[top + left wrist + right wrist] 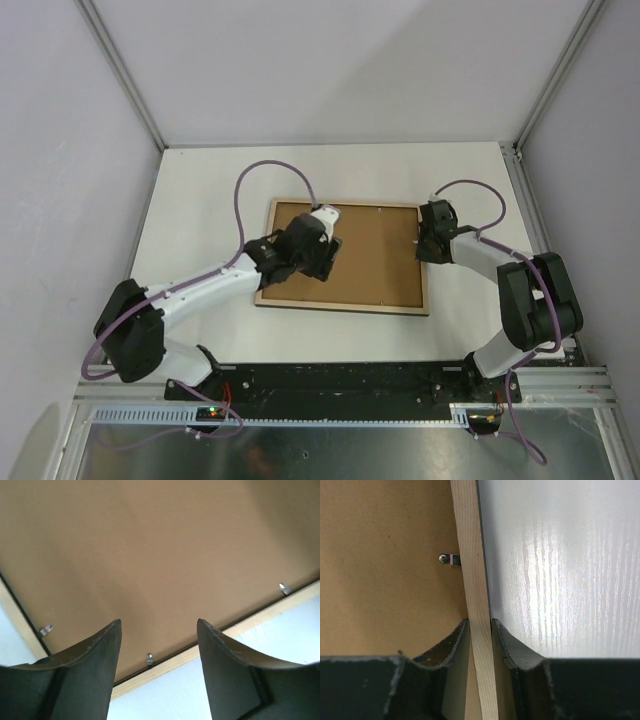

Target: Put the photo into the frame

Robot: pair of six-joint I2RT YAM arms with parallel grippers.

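The frame [345, 306] lies face down in the middle of the table, its pale wood reverse up, with a brown backing board [375, 255] inside it. The photo is hidden. My left gripper [318, 258] hangs open over the left part of the board; in the left wrist view the gripper [159, 625] has nothing between its fingers, with the board [150, 545] and a frame rail [260, 618] below. My right gripper [424, 243] is at the frame's right side. In the right wrist view, that gripper [480, 622] is shut on the wood rail [467, 540], one finger on each side.
Small metal clips [149, 657] [449, 558] stick out from the rails over the board's edge. White table [560, 570] surrounds the frame. Grey enclosure walls [70, 150] stand left, right and behind. Purple cables [265, 170] loop above both arms.
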